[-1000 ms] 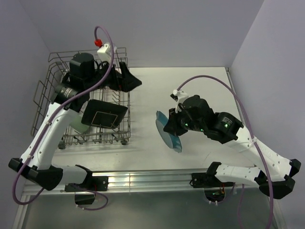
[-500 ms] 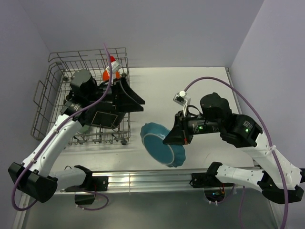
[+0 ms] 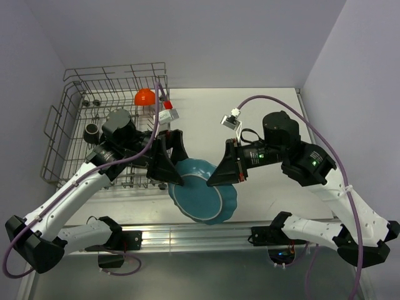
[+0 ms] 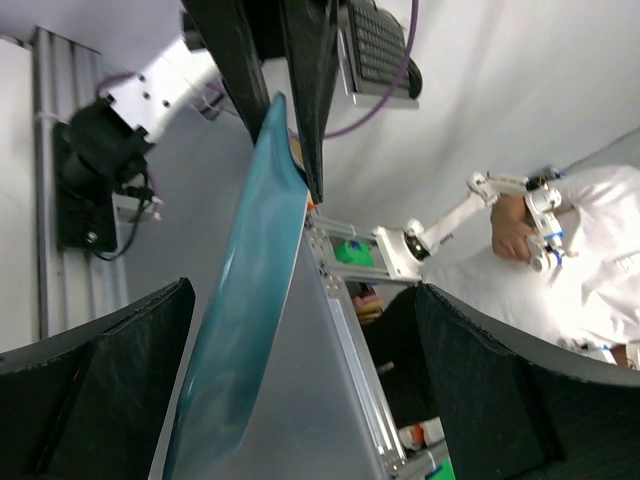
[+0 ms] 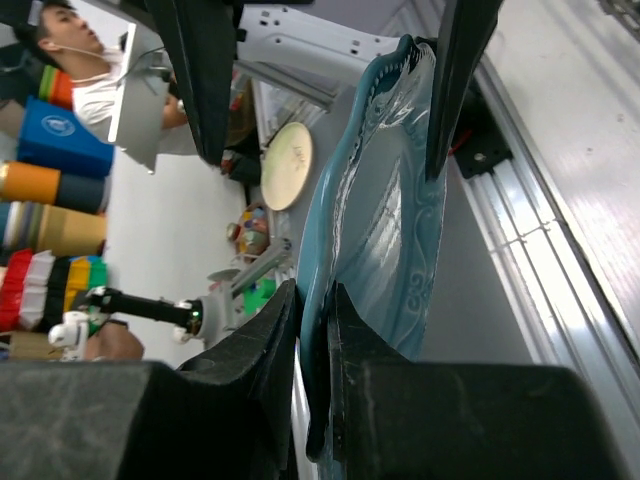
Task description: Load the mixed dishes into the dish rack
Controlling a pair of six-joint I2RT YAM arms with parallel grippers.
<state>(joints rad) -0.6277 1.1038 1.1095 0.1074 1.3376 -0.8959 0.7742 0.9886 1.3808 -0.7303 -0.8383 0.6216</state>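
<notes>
The teal round scalloped plate [image 3: 200, 197] hangs on edge above the table's near middle. My right gripper [image 3: 219, 177] is shut on its right rim; in the right wrist view its fingers [image 5: 315, 300] pinch the plate [image 5: 390, 230]. My left gripper [image 3: 169, 174] is open at the plate's left rim. In the left wrist view the plate [image 4: 250, 280] stands between the wide-apart fingers of the left gripper [image 4: 300, 320], nearer the left one and not gripped. The dish rack [image 3: 59, 112] holds the orange bowl [image 3: 144, 97] and the small dark mug [image 3: 92, 130]. The other dishes are hidden.
The rack stands at the far left against the wall. The left arm crosses over its near right corner. A metal rail [image 3: 200, 232] runs along the table's near edge, just below the plate. Bare white tabletop [image 3: 262, 106] lies behind the right arm.
My right gripper lifted the teal plate, turning its broad side more to the camera. My left arm swung out of the rack to the plate's left rim.
</notes>
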